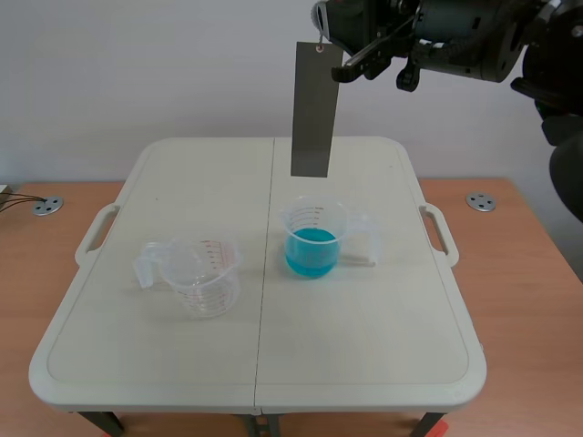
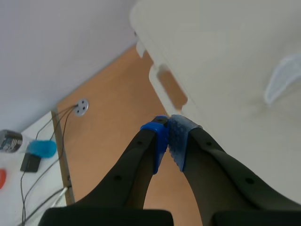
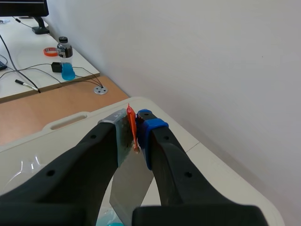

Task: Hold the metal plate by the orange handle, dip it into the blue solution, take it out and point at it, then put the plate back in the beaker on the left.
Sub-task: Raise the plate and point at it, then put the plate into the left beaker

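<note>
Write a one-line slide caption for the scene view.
The right gripper holds the metal plate above the beaker of blue solution.

One empty beaker (image 1: 202, 278), one beaker of blue solution (image 1: 312, 250), one metal plate (image 1: 312, 109), one table (image 1: 364, 346).

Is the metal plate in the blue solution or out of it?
Out: the metal plate hangs upright from the right gripper, its lower edge above the blue solution.

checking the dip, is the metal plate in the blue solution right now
No, the metal plate hangs from the right claw with its lower edge clear above the blue solution beaker.
</note>
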